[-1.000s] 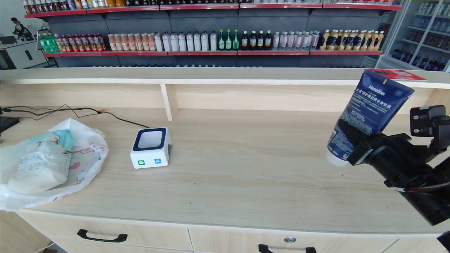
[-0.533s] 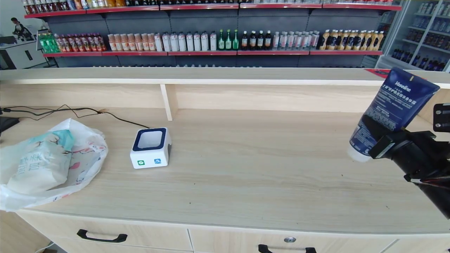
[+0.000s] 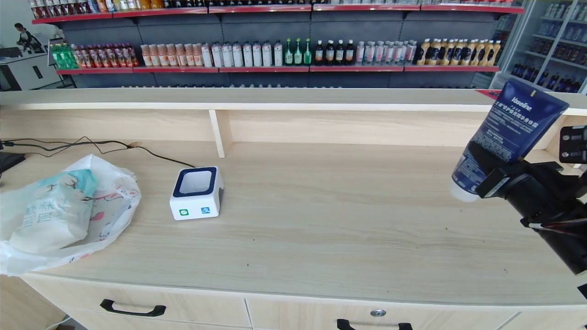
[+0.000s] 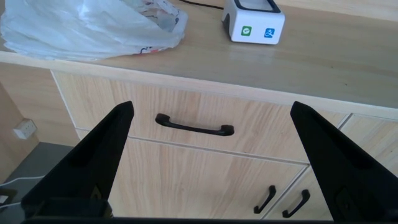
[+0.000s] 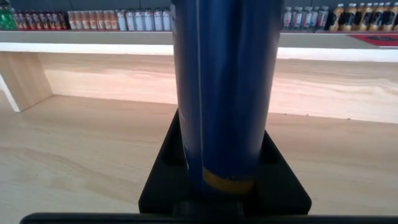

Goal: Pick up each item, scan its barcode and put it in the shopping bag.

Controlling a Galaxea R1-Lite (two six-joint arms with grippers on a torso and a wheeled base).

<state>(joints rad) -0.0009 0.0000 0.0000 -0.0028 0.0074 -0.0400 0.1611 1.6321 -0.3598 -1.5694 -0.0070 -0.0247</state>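
Note:
A dark blue lotion tube [image 3: 508,133] with a white cap hangs tilted above the counter's far right, cap end down. My right gripper [image 3: 487,176] is shut on its lower part; in the right wrist view the tube [image 5: 221,93] stands between the black jaws of that gripper [image 5: 221,183]. The white barcode scanner [image 3: 197,192] with a dark blue top frame sits left of centre on the counter. At the left edge lies the white shopping bag [image 3: 107,208], with a white and teal pack [image 3: 50,215] inside. My left gripper [image 4: 211,109] is open below the counter's front, facing the drawers, scanner [image 4: 254,22] and bag [image 4: 87,28].
A black cable [image 3: 91,144] runs along the back left of the wooden counter [image 3: 330,220]. A raised ledge [image 3: 275,98] with an upright divider [image 3: 220,133] borders the far side. Drawer handles [image 4: 194,126] lie under the front edge. Shelves of bottles stand behind.
My right gripper has carried the tube to the right and slightly up, away from the scanner. Scanner and bag have not moved.

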